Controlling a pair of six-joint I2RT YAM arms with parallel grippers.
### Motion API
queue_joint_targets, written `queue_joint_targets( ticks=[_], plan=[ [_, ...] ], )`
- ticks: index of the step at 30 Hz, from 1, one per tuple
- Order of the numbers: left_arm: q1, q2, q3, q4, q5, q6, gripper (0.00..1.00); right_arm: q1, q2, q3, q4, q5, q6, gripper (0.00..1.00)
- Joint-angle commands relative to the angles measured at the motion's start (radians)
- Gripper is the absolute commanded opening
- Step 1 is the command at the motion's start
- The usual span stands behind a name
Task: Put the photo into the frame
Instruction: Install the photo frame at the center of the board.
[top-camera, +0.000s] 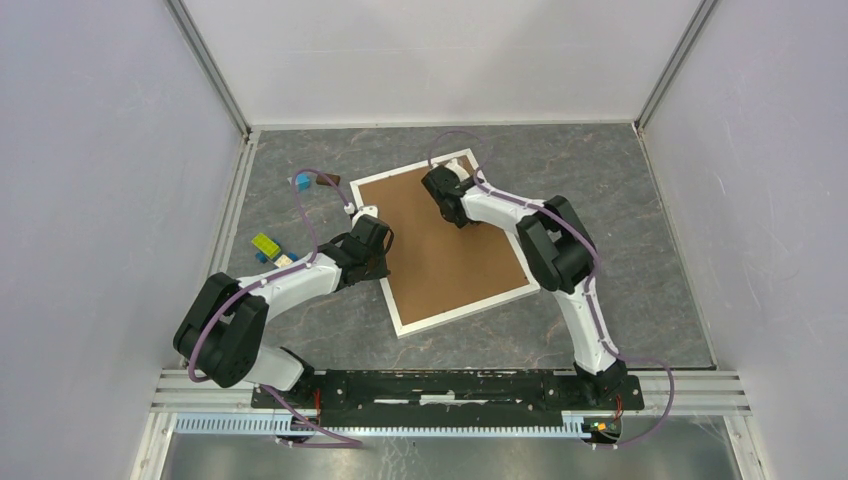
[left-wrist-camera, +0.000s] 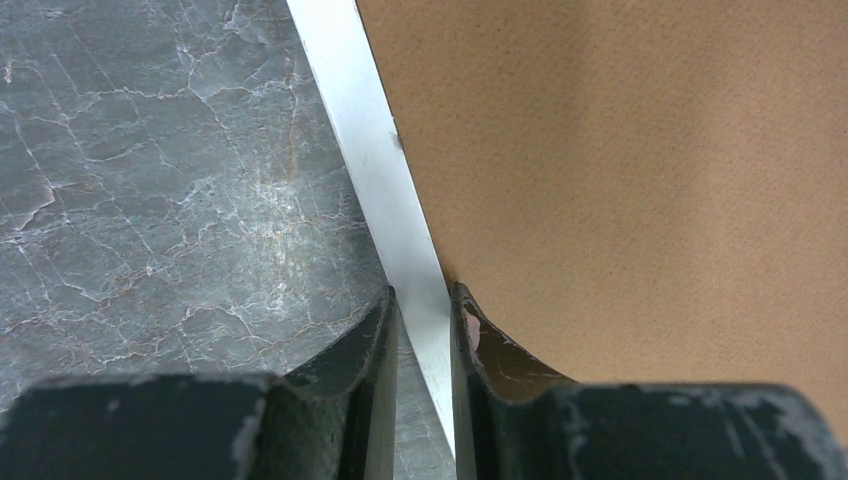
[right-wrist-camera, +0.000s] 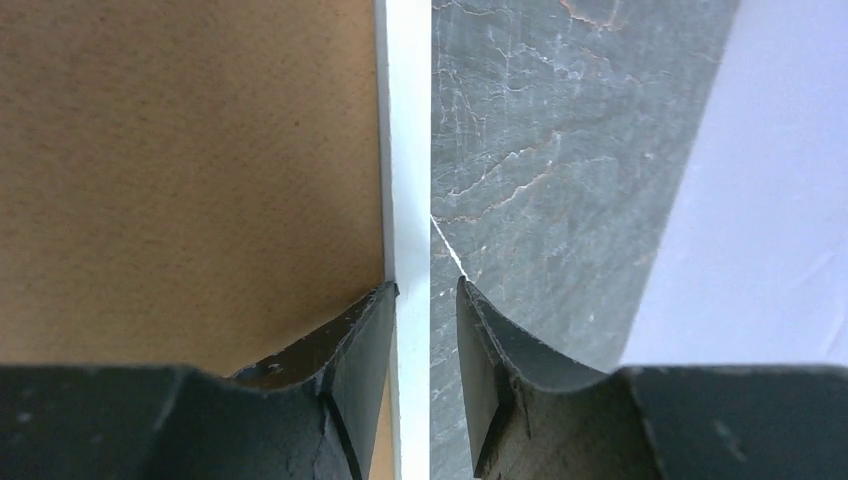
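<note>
- Brown board (top-camera: 450, 255) fills the white frame (top-camera: 465, 308), which lies flat on the grey table (top-camera: 640, 250).
- Left gripper (left-wrist-camera: 422, 300) pinches the frame's left edge.
- Right gripper (right-wrist-camera: 428, 290) sits loose around the right edge, not squeezing.

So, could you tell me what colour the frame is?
The frame is white, clearest in the left wrist view.

Fyi, what you've got here: frame (left-wrist-camera: 385, 190) is smooth white w/ a slight sheen. Backing board (left-wrist-camera: 620, 170) = matt brown fibreboard look, fine grainy texture. Table (left-wrist-camera: 150, 180) is grey marble-look, smooth, bit glossy. Left gripper (left-wrist-camera: 422, 315) fingers (left-wrist-camera: 350, 385) are matt black plastic, scuffed & chipped at the edges.
</note>
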Motion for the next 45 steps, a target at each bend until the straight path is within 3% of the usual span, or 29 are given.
queue_joint_targets(
  ticks=[1, 11, 16, 18, 22, 26, 28, 32, 34, 35, 40, 45],
  plan=[
    [-0.01, 0.022, -0.036, -0.007, 0.084, 0.026, 0.02, 0.089, 0.207, 0.015, -0.185, -0.257, 0.16, 0.41],
    [-0.009, 0.015, -0.042, -0.003, 0.08, 0.023, 0.02, 0.123, 0.226, 0.093, -0.238, -0.21, 0.171, 0.42],
    [-0.008, 0.019, -0.04, -0.005, 0.069, 0.019, 0.02, 0.056, -0.006, 0.075, -0.171, -0.308, 0.128, 0.44],
    [-0.008, 0.019, -0.033, -0.014, 0.063, 0.017, 0.02, 0.016, -0.128, 0.048, -0.125, -0.356, 0.112, 0.52],
    [-0.007, 0.011, -0.024, -0.039, 0.042, 0.008, 0.04, -0.124, -0.382, -0.201, 0.076, -0.617, 0.134, 0.63],
    [-0.009, -0.008, -0.002, -0.087, 0.032, 0.005, 0.28, -0.273, -0.589, -0.518, 0.285, -0.867, 0.156, 0.81],
    [-0.007, -0.041, -0.009, -0.089, 0.041, 0.004, 0.45, -0.325, -0.676, -0.655, 0.374, -0.9, 0.156, 0.91],
    [0.007, -0.122, -0.058, -0.019, 0.142, -0.009, 0.82, -0.403, -0.684, -0.737, 0.395, -1.01, 0.146, 0.95],
    [0.015, -0.121, -0.059, 0.004, 0.184, -0.029, 0.95, -0.414, -0.671, -0.788, 0.443, -1.079, 0.167, 0.95],
    [0.02, -0.109, -0.053, 0.01, 0.201, -0.039, 0.99, -0.413, -0.667, -0.809, 0.459, -1.101, 0.175, 0.96],
    [0.042, -0.011, 0.009, 0.011, 0.273, -0.052, 1.0, -0.412, -0.687, -0.935, 0.55, -1.256, 0.236, 0.92],
    [0.058, 0.11, 0.129, -0.043, 0.295, -0.006, 0.99, -0.365, -0.837, -1.058, 0.509, -1.248, 0.251, 0.89]
  ],
)
